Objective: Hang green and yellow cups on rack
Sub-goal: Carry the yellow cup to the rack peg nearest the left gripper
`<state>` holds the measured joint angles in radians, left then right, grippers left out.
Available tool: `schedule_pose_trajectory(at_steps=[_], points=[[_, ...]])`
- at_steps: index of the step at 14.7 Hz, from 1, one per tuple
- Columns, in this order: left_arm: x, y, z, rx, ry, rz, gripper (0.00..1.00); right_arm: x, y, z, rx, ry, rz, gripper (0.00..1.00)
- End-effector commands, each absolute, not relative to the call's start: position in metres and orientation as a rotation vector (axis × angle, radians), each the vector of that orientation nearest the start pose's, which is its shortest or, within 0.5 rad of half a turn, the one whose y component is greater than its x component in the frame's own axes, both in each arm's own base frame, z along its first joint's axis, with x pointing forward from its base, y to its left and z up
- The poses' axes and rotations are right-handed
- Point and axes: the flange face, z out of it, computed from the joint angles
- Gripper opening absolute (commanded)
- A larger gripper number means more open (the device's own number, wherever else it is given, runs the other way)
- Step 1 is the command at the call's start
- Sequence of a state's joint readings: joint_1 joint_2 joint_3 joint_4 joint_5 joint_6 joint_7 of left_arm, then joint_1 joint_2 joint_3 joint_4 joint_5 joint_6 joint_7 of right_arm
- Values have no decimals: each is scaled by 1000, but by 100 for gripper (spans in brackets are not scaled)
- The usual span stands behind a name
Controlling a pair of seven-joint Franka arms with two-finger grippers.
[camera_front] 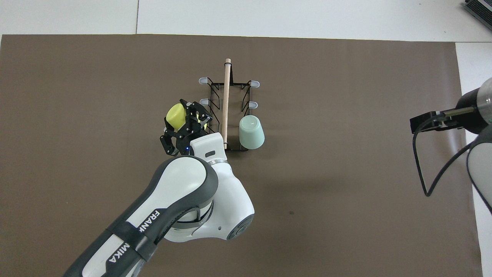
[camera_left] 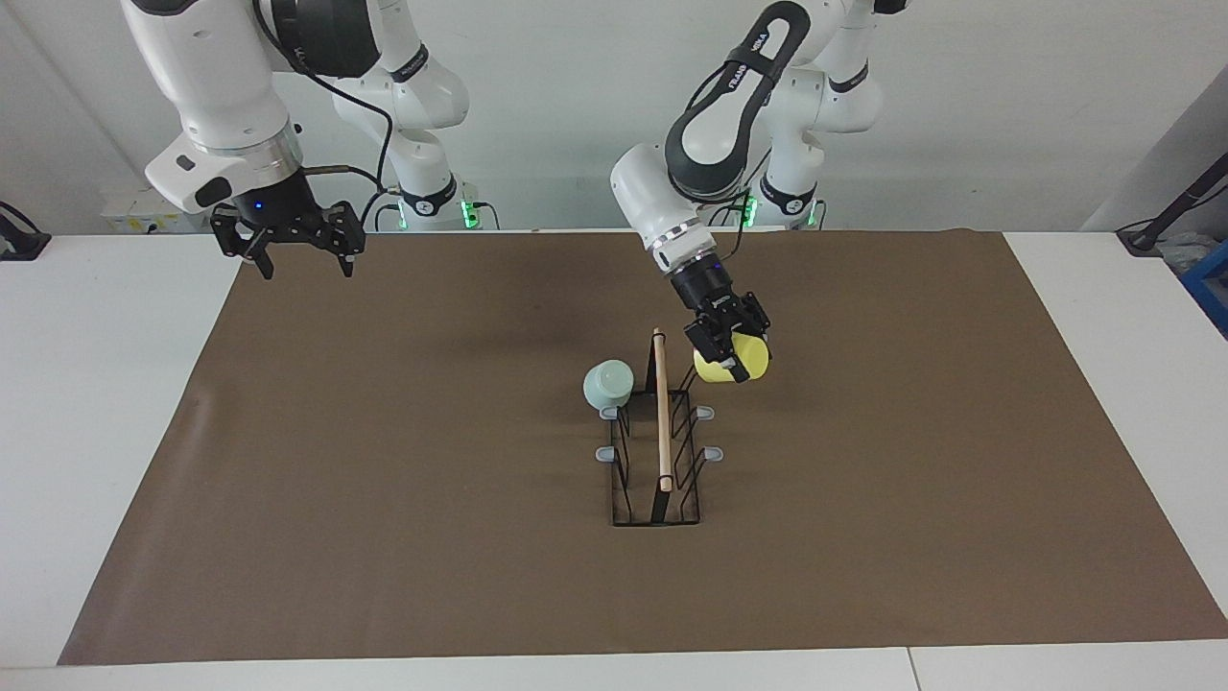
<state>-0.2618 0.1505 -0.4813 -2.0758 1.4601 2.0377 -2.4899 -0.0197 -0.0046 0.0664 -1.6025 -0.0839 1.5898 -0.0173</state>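
Note:
The black wire rack (camera_left: 662,437) (camera_front: 226,104) with a wooden top rod stands mid-mat. A mint green cup (camera_left: 606,384) (camera_front: 251,132) hangs mouth-down on the rack's peg nearest the robots, on the right arm's side. My left gripper (camera_left: 731,350) (camera_front: 190,119) is shut on the yellow cup (camera_left: 739,362) (camera_front: 175,116). It holds the cup tilted against the rack's left-arm side, and the cup hides the tip of the peg nearest the robots there. My right gripper (camera_left: 299,259) (camera_front: 423,123) waits open, raised over the mat's corner at the right arm's end.
A brown mat (camera_left: 384,499) (camera_front: 326,192) covers most of the white table (camera_left: 96,384). Other grey-tipped pegs (camera_left: 711,453) (camera_front: 203,80) on the rack are bare.

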Motion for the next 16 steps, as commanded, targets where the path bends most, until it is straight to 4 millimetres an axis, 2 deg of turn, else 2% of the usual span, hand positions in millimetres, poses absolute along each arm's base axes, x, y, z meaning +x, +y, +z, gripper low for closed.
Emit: schedule_pose_trajectory(at_steps=[1,3,4,5,6,7,8,11,13,16], points=[[463,-358,374,-2317,-1129,-1732,0,555,-2,619,-3197,-15,36,100],[463,-359,370,-2330,-1123,-1722,0,551,-16,617,-3195,23,79,100],[461,-362,370,-2339,-1115,-1721,0,550,-17,616,-3198,26,92,100],[460,-364,370,-2347,-1110,-1717,11,548,-15,615,-3197,22,104,100],[459,-366,371,-2356,-1107,-1716,54,546,-9,615,-3197,5,118,100],[459,-366,371,-2356,-1107,-1711,90,545,-10,614,-3201,8,126,100],[459,-367,372,-2361,-1114,-1706,100,544,-9,612,-3201,2,133,100],[460,-370,387,-2402,-1077,-1657,100,542,-13,611,-3196,7,131,100],[471,-366,407,-2436,-1025,-1543,100,542,-14,611,-3194,9,131,100],[489,-353,432,-2518,-854,-1332,100,542,-14,611,-3194,9,131,100]])
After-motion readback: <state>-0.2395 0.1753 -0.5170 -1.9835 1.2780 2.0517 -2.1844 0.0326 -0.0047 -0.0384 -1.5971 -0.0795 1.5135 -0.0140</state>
